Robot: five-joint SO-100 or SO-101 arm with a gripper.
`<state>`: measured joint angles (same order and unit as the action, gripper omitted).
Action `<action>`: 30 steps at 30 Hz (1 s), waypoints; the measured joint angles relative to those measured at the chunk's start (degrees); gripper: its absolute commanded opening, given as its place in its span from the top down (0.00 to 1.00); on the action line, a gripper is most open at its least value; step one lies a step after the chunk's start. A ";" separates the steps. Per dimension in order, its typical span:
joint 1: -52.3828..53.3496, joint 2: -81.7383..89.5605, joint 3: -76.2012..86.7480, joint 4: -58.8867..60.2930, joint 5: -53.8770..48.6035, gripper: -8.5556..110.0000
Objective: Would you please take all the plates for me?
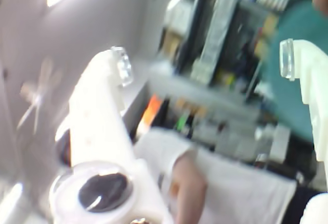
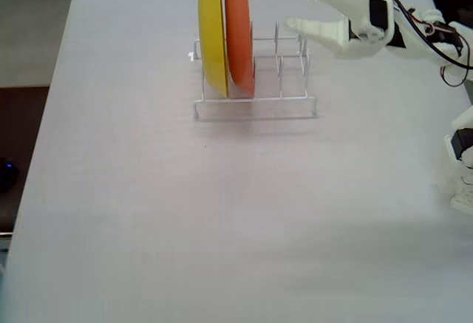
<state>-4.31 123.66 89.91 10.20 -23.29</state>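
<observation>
Two plates stand on edge in the white wire rack [image 2: 255,105] on my worktop [image 2: 222,212]: the yellow plate [image 2: 212,31] and, just beside it on its gripper side, the orange plate [image 2: 240,31]. In the fixed view my gripper [image 2: 301,10] hangs spread wide and empty, to the right of the orange plate and apart from it, over the rack's vacant slots, whose thin upright wires stand between. The wrist view is blurred; I see only the parted fingertips [image 1: 123,65] against background clutter.

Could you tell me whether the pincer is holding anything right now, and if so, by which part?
Nothing is held: the pincer is open and empty, above the rack, right of the orange plate.
</observation>
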 measured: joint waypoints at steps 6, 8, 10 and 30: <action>12.30 -6.24 -2.02 7.56 4.22 0.89; 15.29 -9.40 -5.19 11.60 4.39 0.84; 17.67 -12.48 -9.23 15.56 4.39 0.79; 28.21 -41.92 -39.38 30.76 0.26 0.72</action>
<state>23.91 81.74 50.54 40.96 -23.03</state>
